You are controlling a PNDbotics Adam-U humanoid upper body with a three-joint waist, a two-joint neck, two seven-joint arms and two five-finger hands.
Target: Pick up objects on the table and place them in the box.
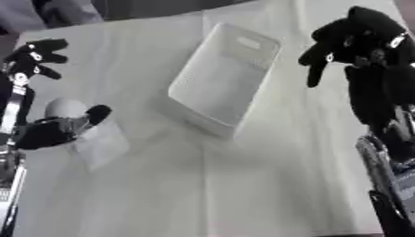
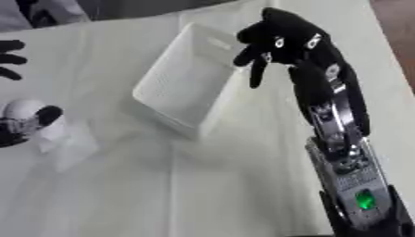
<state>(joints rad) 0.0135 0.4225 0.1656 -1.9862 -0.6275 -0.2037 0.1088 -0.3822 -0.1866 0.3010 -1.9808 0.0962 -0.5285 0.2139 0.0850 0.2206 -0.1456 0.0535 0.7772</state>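
Observation:
A white rectangular box [image 1: 220, 76] lies tilted at the middle of the white-clothed table, and nothing shows inside it. A small white round object [image 1: 66, 108] sits at the left, with a pale translucent piece [image 1: 103, 144] just below it. My left hand [image 1: 31, 58] is at the left edge with its fingers spread above the object. Its thumb [image 1: 58, 128] lies against the object's lower side. My right hand [image 2: 282, 38] hangs above the box's far right corner, fingers relaxed and drooping, with nothing in it.
The white cloth [image 1: 243, 185] covers the table, with bare room in front of and to the right of the box. The table's right edge and brown floor [image 2: 397, 28] show at the upper right. A person in grey [image 1: 48, 11] stands at the far left edge.

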